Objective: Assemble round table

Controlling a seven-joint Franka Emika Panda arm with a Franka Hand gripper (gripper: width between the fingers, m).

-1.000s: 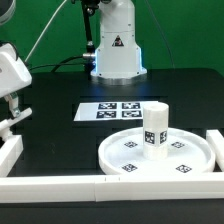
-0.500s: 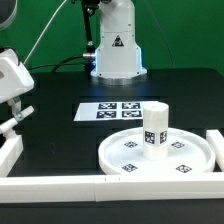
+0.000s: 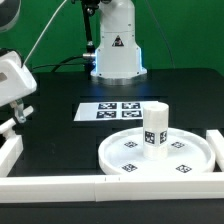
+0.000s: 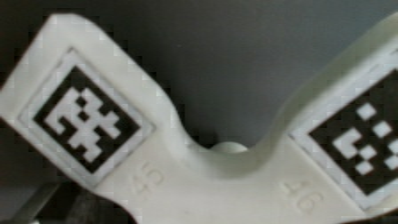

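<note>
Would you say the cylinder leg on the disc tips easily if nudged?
Probably not: the cylinder leg is short, thick and upright on a flat end. It looks like stiff plastic. Toppled, it would likely roll to the rim of the disc.

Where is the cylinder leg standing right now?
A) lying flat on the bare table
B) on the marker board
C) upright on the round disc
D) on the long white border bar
C: the exterior view shows the cylinder leg standing upright inside the rim of the round disc.
</note>
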